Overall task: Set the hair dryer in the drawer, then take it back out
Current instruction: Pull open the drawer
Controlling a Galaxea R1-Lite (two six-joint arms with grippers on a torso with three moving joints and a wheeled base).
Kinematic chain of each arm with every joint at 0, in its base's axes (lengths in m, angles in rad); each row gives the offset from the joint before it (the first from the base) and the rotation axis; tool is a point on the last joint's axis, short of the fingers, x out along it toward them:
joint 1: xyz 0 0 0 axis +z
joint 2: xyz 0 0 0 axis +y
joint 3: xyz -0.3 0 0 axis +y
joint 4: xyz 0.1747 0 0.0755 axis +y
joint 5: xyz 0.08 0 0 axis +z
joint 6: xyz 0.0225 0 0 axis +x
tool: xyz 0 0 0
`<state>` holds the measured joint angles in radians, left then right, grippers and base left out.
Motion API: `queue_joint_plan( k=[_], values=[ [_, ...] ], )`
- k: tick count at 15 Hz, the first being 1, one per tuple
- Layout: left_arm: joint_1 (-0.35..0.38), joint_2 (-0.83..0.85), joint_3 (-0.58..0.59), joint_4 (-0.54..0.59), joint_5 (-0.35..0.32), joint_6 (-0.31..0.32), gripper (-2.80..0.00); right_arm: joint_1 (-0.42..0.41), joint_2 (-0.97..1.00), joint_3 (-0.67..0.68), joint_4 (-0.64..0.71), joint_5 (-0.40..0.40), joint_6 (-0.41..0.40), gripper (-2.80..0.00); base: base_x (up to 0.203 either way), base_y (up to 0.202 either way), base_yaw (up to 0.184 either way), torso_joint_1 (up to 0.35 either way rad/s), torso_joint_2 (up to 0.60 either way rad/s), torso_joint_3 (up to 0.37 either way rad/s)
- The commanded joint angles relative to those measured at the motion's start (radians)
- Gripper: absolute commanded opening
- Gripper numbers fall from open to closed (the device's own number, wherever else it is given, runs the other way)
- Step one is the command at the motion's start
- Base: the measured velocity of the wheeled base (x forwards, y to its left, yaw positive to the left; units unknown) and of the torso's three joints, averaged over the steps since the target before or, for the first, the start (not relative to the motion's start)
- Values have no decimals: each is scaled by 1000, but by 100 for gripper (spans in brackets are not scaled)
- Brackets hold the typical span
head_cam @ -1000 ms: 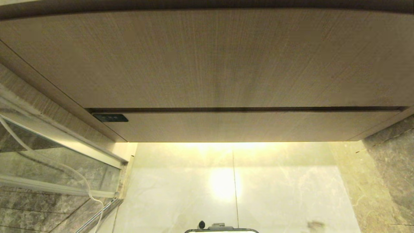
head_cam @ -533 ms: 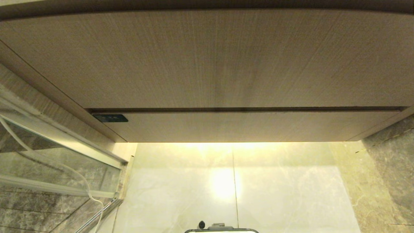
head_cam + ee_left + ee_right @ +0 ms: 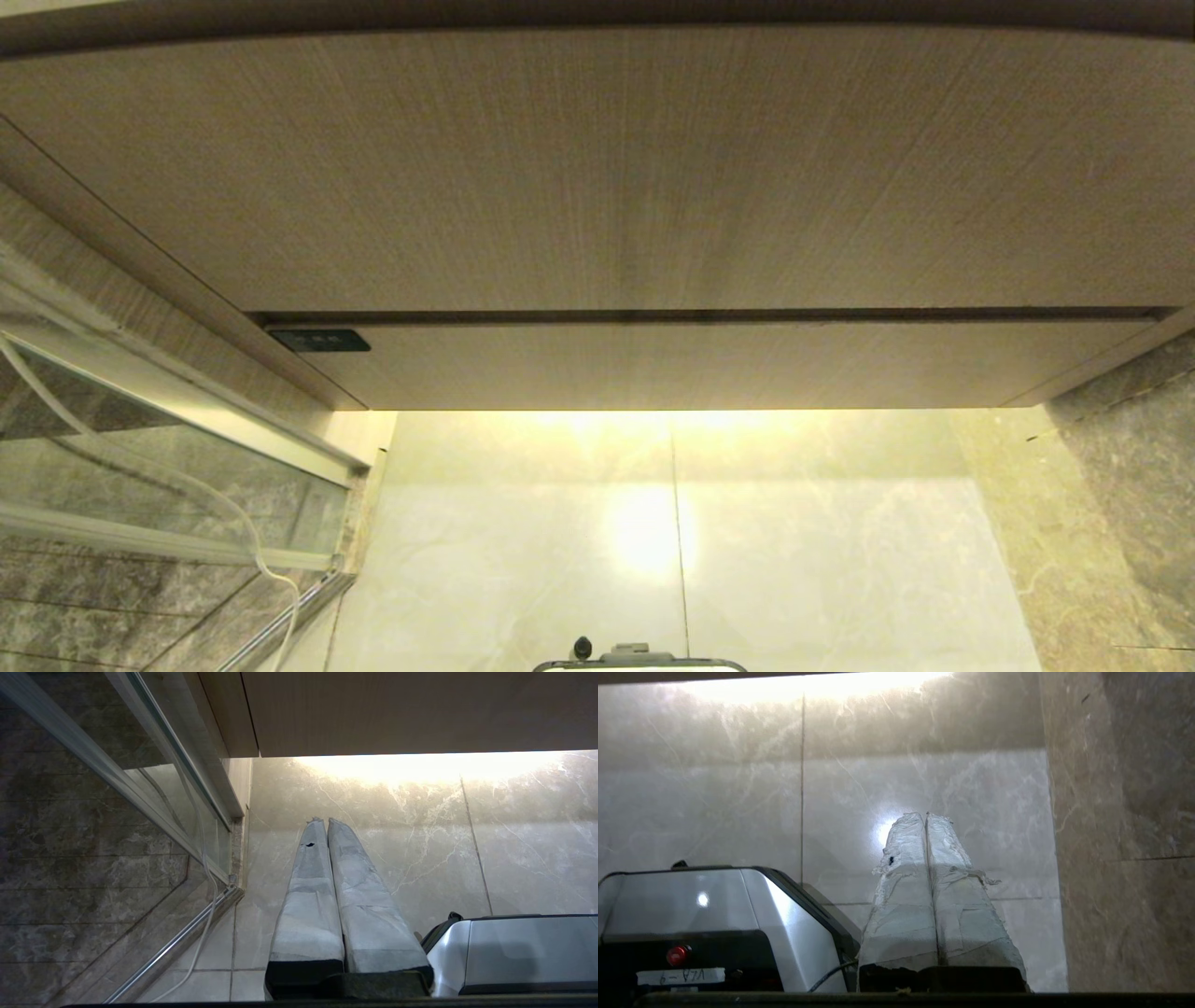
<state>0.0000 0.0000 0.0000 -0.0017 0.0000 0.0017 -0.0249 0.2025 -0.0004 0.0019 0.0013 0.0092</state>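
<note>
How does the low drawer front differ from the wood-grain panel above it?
The drawer front is a low, shallow strip; the upper panel is far taller. The drawer has a small dark plate by its left end; the upper panel's face is plain. Both are light wood-grain, handleless, and closed, parted by a thin dark gap.

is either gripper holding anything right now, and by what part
Nothing is held. The left gripper and the right gripper are both shut on nothing, hanging over the pale marble floor.

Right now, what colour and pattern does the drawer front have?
The drawer front is light brown with fine wood grain, seen best in the head view.
</note>
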Motion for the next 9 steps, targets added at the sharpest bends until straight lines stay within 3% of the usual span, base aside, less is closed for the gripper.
queue_joint_plan(
  k=[1, 9],
  values=[
    [0, -1, 0, -1, 0, 0, -280, 14, -135, 2, -2, -1, 7, -280, 0, 0, 0, 0, 0, 0],
    [0, -2, 0, -1, 0, 0, -280, 22, -204, 2, -8, -4, 31, -280, 0, 0, 0, 0, 0, 0]
  ],
)
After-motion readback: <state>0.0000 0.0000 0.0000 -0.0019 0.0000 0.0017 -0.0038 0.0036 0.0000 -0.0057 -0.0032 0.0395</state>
